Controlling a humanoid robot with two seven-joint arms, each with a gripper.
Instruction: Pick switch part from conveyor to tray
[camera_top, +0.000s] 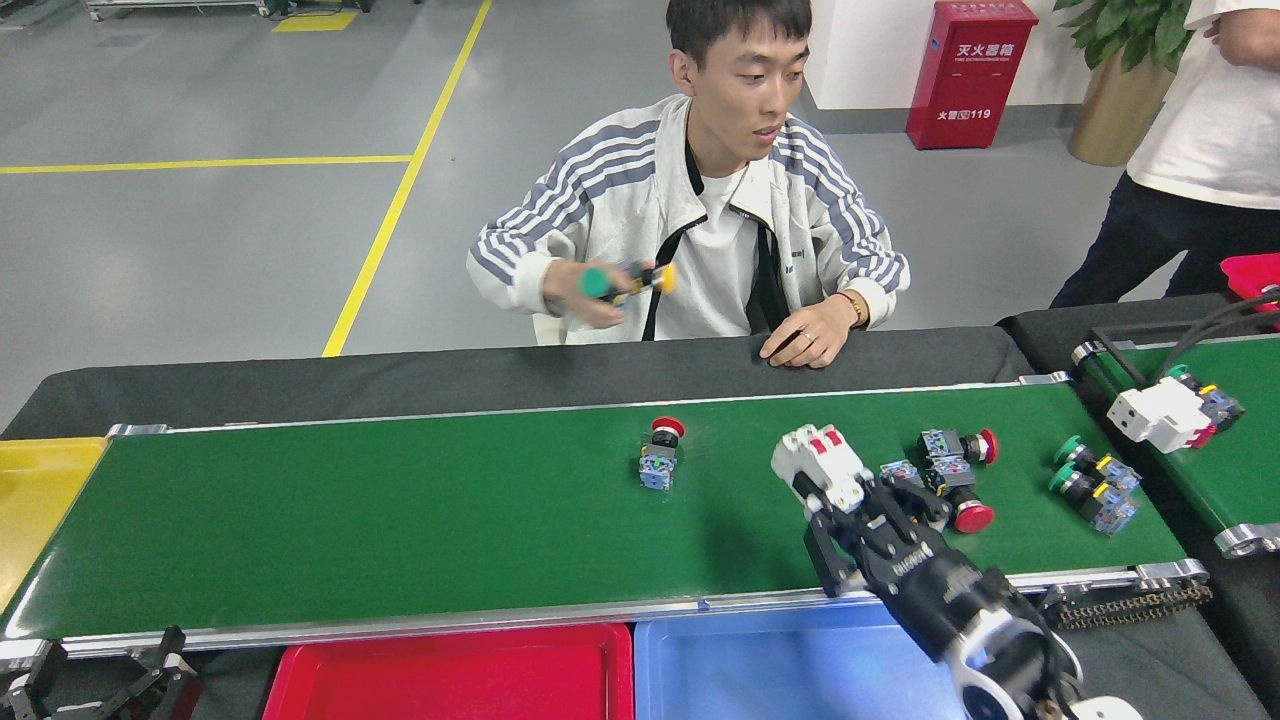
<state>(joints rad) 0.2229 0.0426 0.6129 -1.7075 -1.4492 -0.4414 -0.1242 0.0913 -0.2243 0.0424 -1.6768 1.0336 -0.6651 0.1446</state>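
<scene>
On the conveyor (400, 520), a long dark green belt, my right gripper (850, 497) reaches in from the lower right. It is shut on a white switch part (818, 463) with red toggles, which is tilted and held just above the belt. The red tray (450, 680) sits below the belt's near rail, left of centre, with nothing visible in it. My left gripper (100, 680) rests at the bottom left corner, below the rail, its dark fingers spread apart and holding nothing.
A red-capped push button (660, 455) stands mid-belt. More red-capped buttons (955, 475) and green-capped ones (1095, 485) lie right of my gripper. A blue tray (770, 670) adjoins the red one, and a yellow bin (40, 490) is at left. A person's hand (810, 345) rests behind the belt.
</scene>
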